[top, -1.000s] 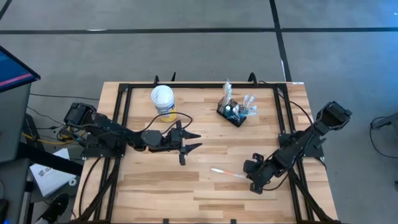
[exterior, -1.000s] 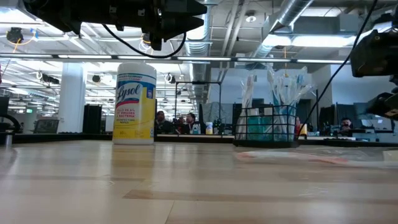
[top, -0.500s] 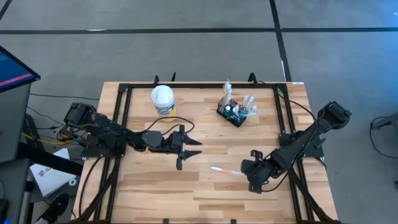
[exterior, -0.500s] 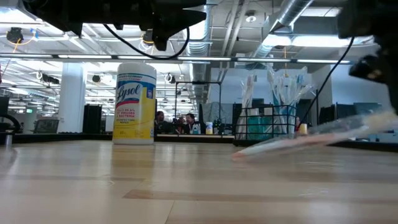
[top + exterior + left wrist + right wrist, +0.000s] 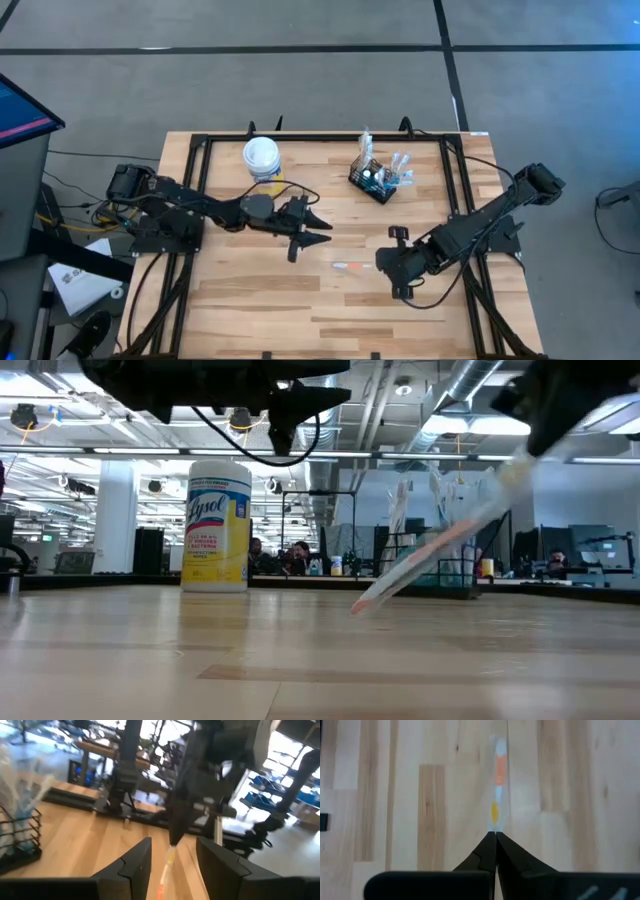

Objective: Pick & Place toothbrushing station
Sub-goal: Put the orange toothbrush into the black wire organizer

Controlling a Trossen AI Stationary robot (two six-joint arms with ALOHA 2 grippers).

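A clear-wrapped toothbrush (image 5: 440,540) with orange marks slants steeply above the table, and my right gripper (image 5: 378,263) is shut on its upper end, right of the table's middle. My left gripper (image 5: 325,229) hovers open and level near the middle, pointing at the right arm, with nothing between its fingers (image 5: 145,855). The toothbrushing station (image 5: 378,178), a black wire-mesh caddy holding wrapped brushes, stands on its base at the far middle of the table, and also shows in the low view (image 5: 430,565). My right gripper pinches the toothbrush's upper end (image 5: 495,827) between its two shut fingertips. The fingers slant down from the table's right side and lie along the brush. The brush hangs slanted toward the table's left; whether its low end (image 5: 358,606) touches the wood, I cannot tell.
A white-lidded yellow wipes canister (image 5: 262,160) stands at the far left of the table. A black metal frame (image 5: 455,190) runs along the table's edges. Bare wood lies across the near half.
My right gripper has risen and gone a little toward the table's left, still shut on the toothbrush. The brush, flat on the table a second ago, has tipped up: its held end is high, its free end stays low. My left gripper has rolled and edged right.
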